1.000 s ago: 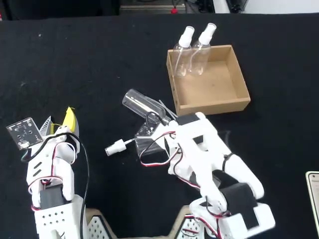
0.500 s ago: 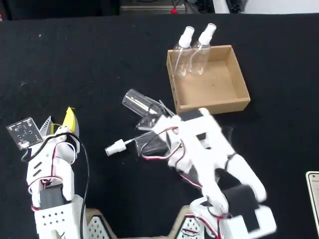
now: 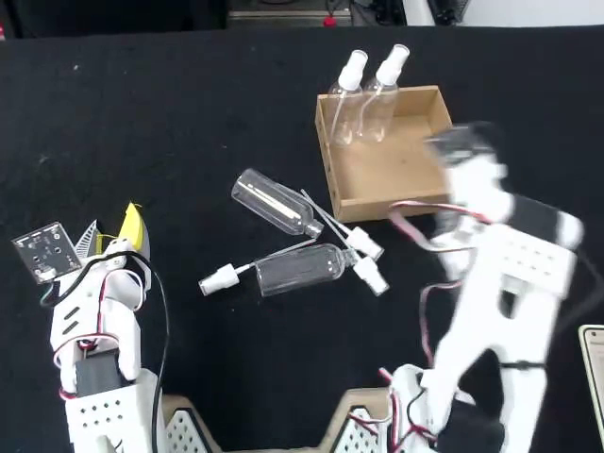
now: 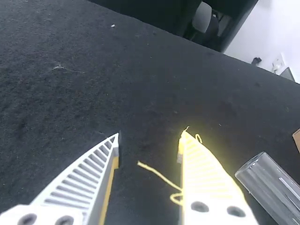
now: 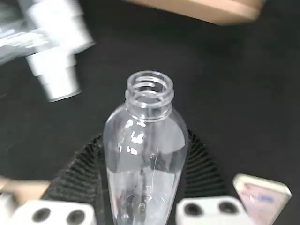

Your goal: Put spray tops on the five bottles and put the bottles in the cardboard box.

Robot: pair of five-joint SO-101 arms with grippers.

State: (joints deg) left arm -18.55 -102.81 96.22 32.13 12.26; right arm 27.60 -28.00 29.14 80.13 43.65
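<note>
The right fingers (image 5: 199, 164) pinch a topless bottle (image 5: 145, 140) at its body, neck beyond the tips. Hold it steady so a top (image 3: 371, 276) enters straight; the left fingers (image 4: 206, 178) are spread.

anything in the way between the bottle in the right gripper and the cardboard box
Nothing visible does. Only black table lies between the bottle in the right gripper and the cardboard box; two capped bottles lean in its far corner. The held bottle has no spray top.
</note>
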